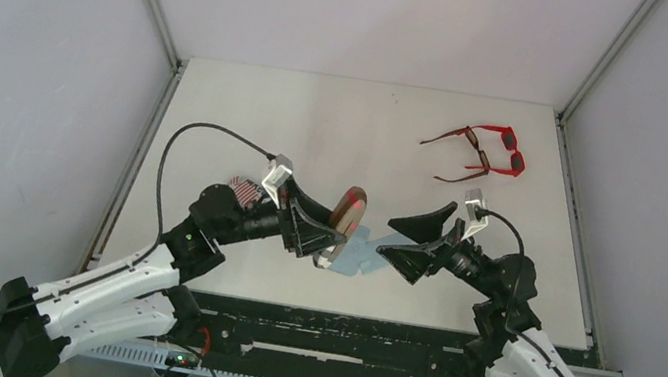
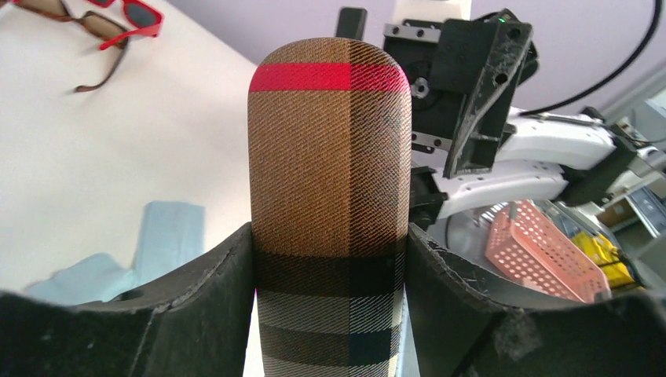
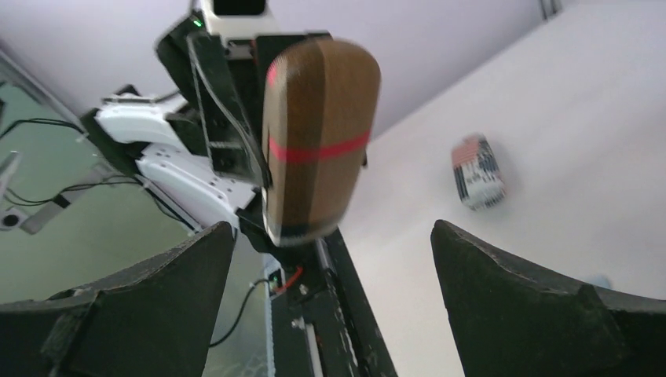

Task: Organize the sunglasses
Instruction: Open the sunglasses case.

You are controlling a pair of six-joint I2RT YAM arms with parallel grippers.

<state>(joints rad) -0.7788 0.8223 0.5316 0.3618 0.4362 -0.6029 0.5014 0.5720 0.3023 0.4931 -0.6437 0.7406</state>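
Top view: L gripper (image 1: pixel 332 239) clamped on oval brown plaid fabric case (image 1: pixel 348 211) w/ red stripe, held tilted over light blue cloth (image 1: pixel 362 256) near front edge of white table (image 1: pixel 320 126). R gripper (image 1: pixel 391 237) faces it just beside, jaws wide apart, holding nothing. Bright red sunglasses (image 1: pixel 506 150) & slim dark brown sunglasses (image 1: pixel 461 160) lie overlapping at far right, temple arms unfolded, well apart from both grippers. Flag-print case (image 1: pixel 245 192) sits by L arm. L wrist view: fingers (image 2: pixel 212 298) press both sides of plaid case; both pairs at top-left corner. R wrist view: spread fingers frame plaid case, not touching it.
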